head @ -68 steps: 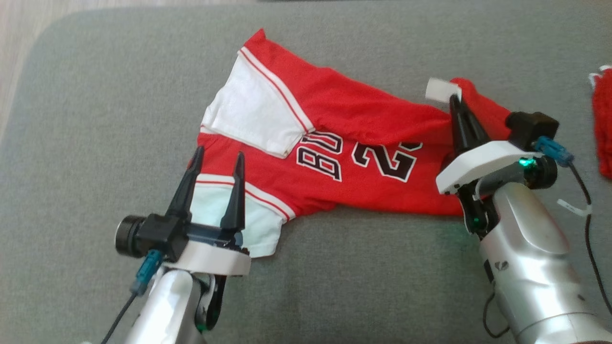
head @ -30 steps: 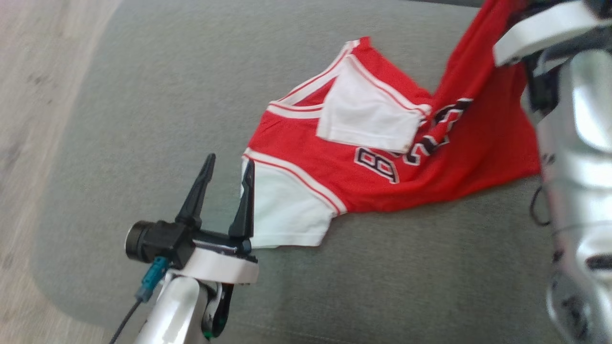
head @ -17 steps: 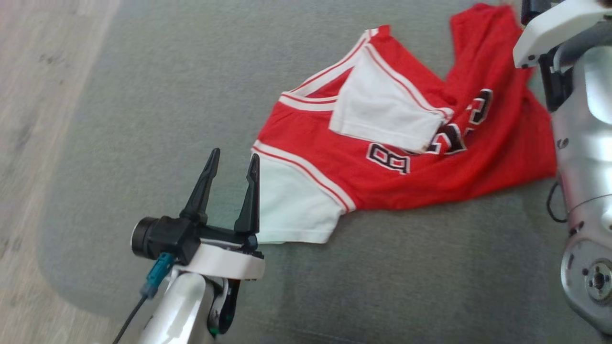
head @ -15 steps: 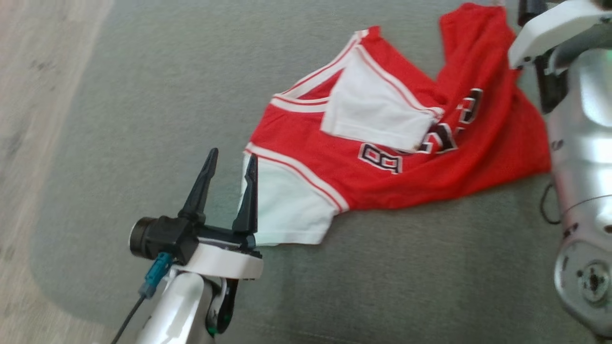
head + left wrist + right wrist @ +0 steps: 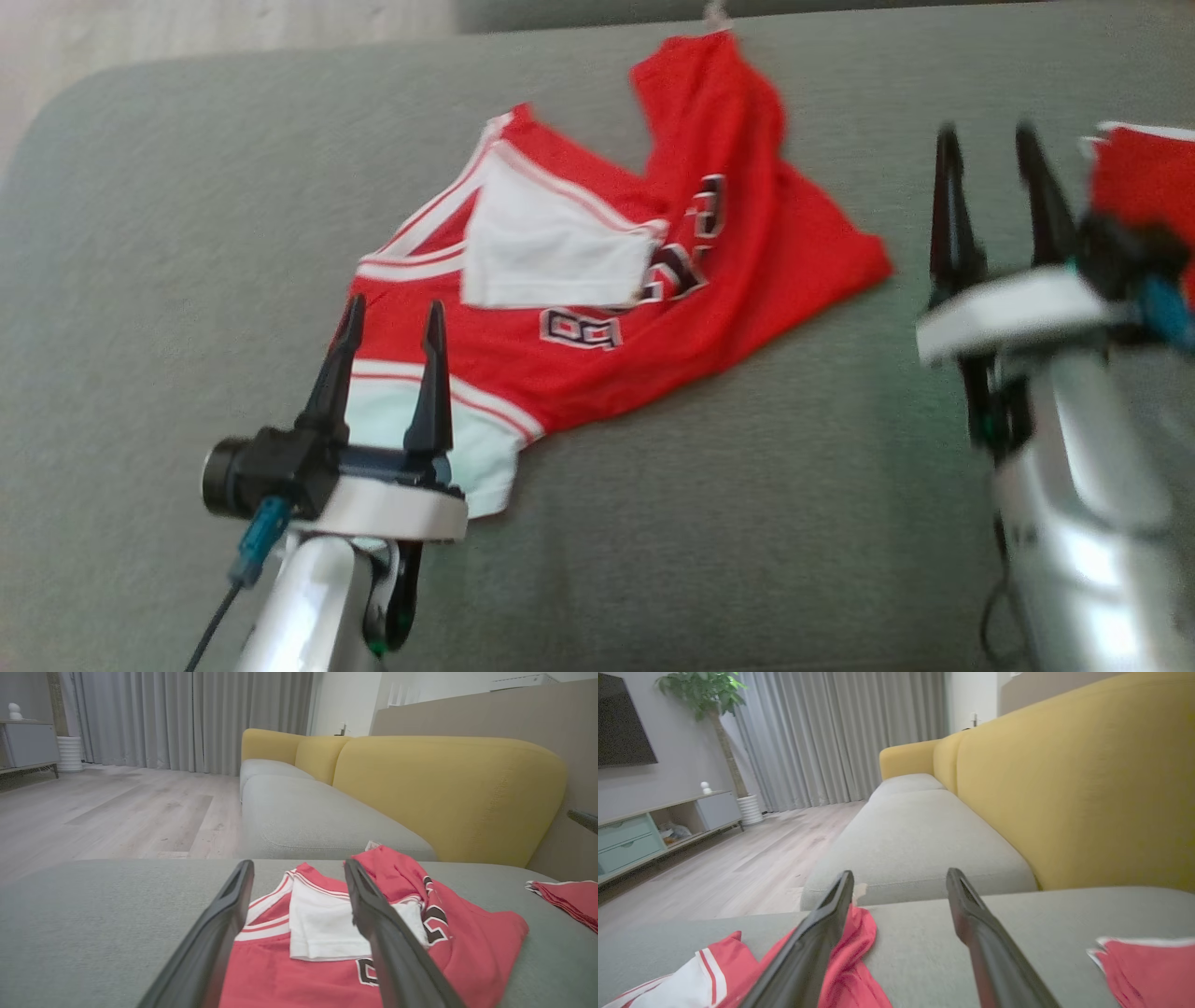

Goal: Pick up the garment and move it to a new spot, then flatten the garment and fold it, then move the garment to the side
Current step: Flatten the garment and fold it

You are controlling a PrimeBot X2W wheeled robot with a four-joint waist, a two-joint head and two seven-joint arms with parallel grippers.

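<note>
The garment (image 5: 644, 280) is a red jersey with white sleeves and black-and-white lettering, lying rumpled on the grey sofa seat (image 5: 728, 523), one end folded back over the middle. My left gripper (image 5: 392, 317) is open above the jersey's near white sleeve, with nothing between its fingers. In the left wrist view the garment (image 5: 444, 933) lies beyond that gripper (image 5: 299, 868). My right gripper (image 5: 988, 140) is open and empty, to the right of the jersey and apart from it. In the right wrist view the garment (image 5: 850, 970) lies at the lower left of that gripper (image 5: 901, 877).
A second red cloth (image 5: 1144, 168) lies at the seat's right edge, also visible as the red cloth (image 5: 1148, 961) in the right wrist view. Yellow sofa backrest (image 5: 448, 788) stands behind the seat. Wooden floor (image 5: 103, 816) lies beyond the seat's left edge.
My right gripper has let go of the jersey's end, opened and moved up and away to the right of it. The released end has fallen onto the seat. The head camera has shifted too.
</note>
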